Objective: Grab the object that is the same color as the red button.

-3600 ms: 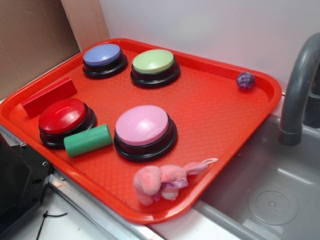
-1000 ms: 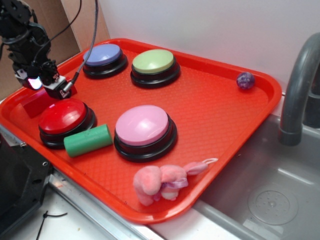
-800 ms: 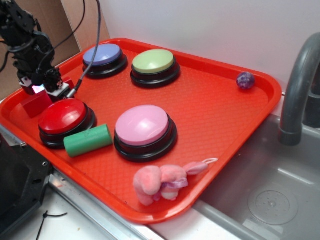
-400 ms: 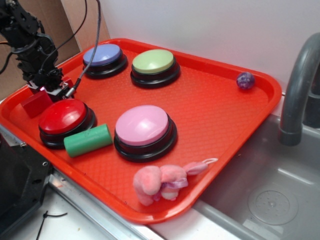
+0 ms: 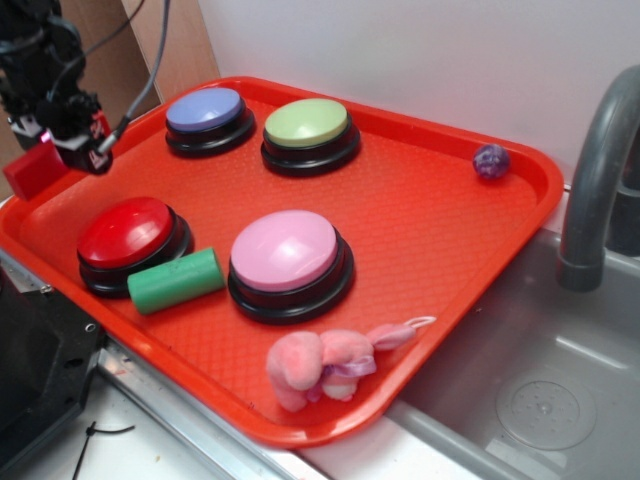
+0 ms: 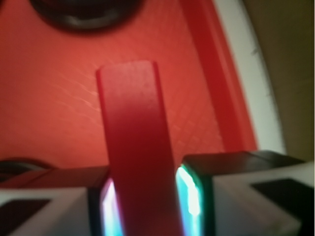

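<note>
One red block (image 6: 135, 147) — no writing on it — clamped in the tool (image 5: 62, 135) above the tray (image 5: 430, 230).

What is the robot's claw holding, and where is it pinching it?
The tool holds the red block, pinching its long sides near one end.

The arm (image 5: 40, 60) is black and blocky, with a grey cable (image 5: 140, 75) looping off it. The gripper (image 6: 147, 206) has black-and-white jaws whose inner faces glow teal and pink.
</note>
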Tool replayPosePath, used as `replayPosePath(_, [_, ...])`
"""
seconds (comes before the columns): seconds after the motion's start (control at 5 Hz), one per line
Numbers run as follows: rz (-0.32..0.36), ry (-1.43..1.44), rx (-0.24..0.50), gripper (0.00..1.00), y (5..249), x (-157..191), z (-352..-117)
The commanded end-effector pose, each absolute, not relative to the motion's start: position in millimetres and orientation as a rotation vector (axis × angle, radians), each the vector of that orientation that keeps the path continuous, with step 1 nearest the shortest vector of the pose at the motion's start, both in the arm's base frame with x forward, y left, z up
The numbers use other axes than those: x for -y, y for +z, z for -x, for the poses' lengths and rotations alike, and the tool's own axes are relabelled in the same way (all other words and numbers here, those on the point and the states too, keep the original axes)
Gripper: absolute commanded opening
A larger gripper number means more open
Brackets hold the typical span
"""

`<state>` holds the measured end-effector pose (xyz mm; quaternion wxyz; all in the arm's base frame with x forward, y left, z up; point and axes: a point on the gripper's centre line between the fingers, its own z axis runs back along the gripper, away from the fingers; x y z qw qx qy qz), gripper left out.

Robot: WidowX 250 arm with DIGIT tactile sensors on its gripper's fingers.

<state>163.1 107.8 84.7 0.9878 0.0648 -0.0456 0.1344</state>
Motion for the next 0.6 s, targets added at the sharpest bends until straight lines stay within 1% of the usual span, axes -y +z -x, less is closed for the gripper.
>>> replayPosePath(0.0, [-0.029,0.221,0.231,0.00,164.0,-58.8,-211.9])
replayPosePath(0.2, [-0.045,0.205,0.233,0.00,183.8,-34.5,-229.8])
replayPosePath(0.4, [-0.032,0.199,0.206,0.00,183.9,-25.1,-237.1])
